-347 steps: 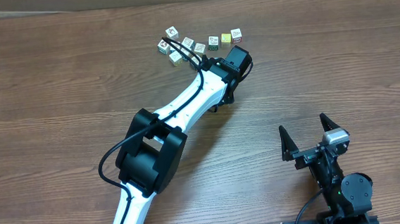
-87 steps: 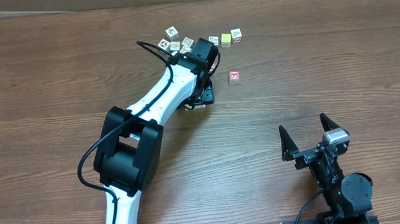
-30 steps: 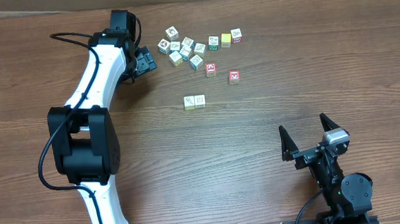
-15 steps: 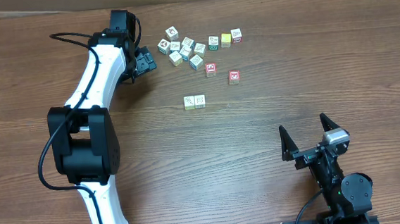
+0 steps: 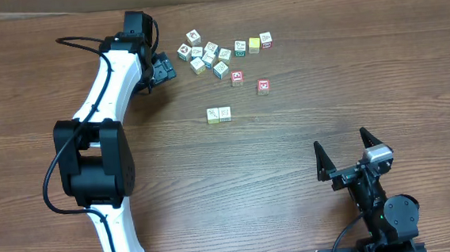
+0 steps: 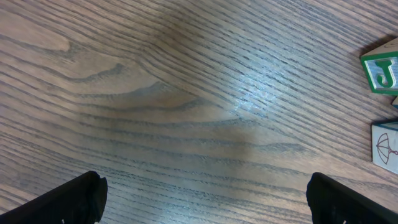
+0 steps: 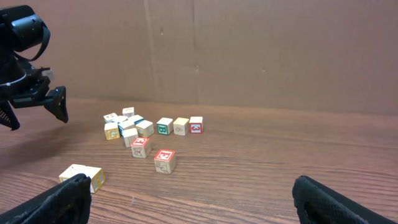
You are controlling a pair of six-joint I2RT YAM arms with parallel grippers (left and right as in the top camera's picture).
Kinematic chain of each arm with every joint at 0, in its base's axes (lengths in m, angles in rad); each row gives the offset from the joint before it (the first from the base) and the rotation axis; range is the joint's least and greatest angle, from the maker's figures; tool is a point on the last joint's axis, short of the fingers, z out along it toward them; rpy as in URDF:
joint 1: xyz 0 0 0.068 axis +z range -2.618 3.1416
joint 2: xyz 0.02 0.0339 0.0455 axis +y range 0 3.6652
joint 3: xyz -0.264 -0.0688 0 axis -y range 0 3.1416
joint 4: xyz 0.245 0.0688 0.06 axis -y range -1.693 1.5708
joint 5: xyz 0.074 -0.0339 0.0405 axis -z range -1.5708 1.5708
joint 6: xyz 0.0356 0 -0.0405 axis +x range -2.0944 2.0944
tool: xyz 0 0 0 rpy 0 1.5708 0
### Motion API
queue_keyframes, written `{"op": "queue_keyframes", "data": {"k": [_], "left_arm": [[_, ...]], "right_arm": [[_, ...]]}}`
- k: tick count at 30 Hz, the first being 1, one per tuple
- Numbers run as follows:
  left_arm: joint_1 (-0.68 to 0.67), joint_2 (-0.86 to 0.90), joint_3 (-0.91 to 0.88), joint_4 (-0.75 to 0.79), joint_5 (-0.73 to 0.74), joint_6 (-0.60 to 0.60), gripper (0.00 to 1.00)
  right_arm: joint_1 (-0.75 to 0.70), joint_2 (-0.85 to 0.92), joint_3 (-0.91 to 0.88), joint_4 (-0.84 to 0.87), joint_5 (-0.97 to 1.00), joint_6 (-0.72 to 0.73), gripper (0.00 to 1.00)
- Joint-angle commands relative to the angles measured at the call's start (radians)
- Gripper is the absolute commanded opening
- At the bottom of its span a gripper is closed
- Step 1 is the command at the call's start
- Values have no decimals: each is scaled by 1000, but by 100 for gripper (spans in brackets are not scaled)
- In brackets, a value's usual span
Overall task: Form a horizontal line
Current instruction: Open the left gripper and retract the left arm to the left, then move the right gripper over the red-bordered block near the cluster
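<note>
Two pale cubes, one yellowish (image 5: 213,115) and one cream (image 5: 225,113), sit touching side by side as a short row. Two red-topped cubes (image 5: 237,77) (image 5: 263,85) lie apart from them, farther back and to the right. The right wrist view shows the pair (image 7: 84,176) and both red-topped cubes (image 7: 140,147) (image 7: 165,160). My left gripper (image 5: 165,69) (image 6: 214,202) hangs open and empty just left of the loose cluster (image 5: 204,56). My right gripper (image 5: 343,151) (image 7: 199,202) stands open and empty near the table's front right.
Beyond the cluster, three more cubes (image 5: 252,43) lie in a short string at its right. A green-lettered cube (image 6: 380,70) and an umbrella cube (image 6: 385,144) show at the left wrist view's right edge. A cardboard wall (image 7: 249,50) backs the table.
Nothing has moved in the last second. Earlier the left arm reached over the cubes; it now sits left of the cluster, and the pale pair and two red-topped cubes lie out of the cluster.
</note>
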Motion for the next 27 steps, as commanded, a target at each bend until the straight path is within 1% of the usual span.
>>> {"op": "queue_keyframes", "data": {"k": [1, 3, 4, 7, 8, 11, 14, 18, 21, 24, 27], "left_arm": [[-3, 2, 20, -2, 5, 9, 100], [-2, 2, 20, -2, 5, 9, 100], [-3, 2, 20, -2, 5, 9, 100], [-3, 2, 20, -2, 5, 9, 100], [-3, 2, 19, -2, 5, 9, 100], [-3, 2, 20, -2, 5, 9, 100], [-3, 2, 20, -2, 5, 9, 100], [-2, 2, 20, -2, 5, 9, 100], [-3, 2, 20, -2, 5, 9, 100], [-2, 2, 20, -2, 5, 9, 100], [-2, 2, 20, -2, 5, 9, 100]], "right_arm": [[-3, -8, -10, 3, -5, -4, 100], [-3, -8, -10, 4, -13, 3, 100], [-3, -8, -10, 4, -20, 31, 100], [-3, -8, -10, 5, -37, 181, 100], [-3, -8, -10, 4, -37, 201, 100], [-3, -8, -8, 2, -40, 217, 100], [-3, -8, 32, -71, -40, 218, 100], [-3, 16, 148, -225, -20, 218, 100], [-3, 85, 260, -313, 6, 218, 100], [-3, 208, 394, -362, 20, 217, 100], [-3, 388, 569, -418, 19, 217, 100]]}}
